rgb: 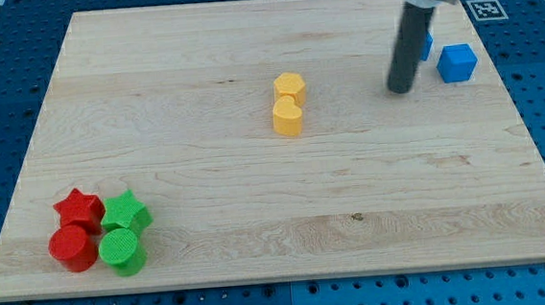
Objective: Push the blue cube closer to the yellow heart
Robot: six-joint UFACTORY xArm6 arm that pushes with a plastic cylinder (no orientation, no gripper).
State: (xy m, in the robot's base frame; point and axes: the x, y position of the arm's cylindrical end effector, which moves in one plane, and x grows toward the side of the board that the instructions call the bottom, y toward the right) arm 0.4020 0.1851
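The small blue plastic cube sits near the top right corner of the pale wooden bench, to the right of my tip. A second blue block shows partly behind the rod, at the cube's upper left; its shape cannot be made out. The target, the yellow plastic heart, lies near the bench centre, well apart from the cube on its left, touching a yellow hexagonal block just above it.

My tip stands between the cube and the heart, near the cube but apart from it. There are no jaws on this rig, so nothing is open, closed or gripped; the rod works by pushing only.

To do the step well, in my judgement:

- Move the tip round to the cube's right side, slightly above its centre, clear of the second blue block.
- Push leftward and a little downward, along the line to the heart.
- Keep contact centred on the cube's face, since an off-centre push would probably turn it.
- Stop short of the heart.

The red star, red cylinder, green star and green cylinder cluster at bottom left, out of the path.
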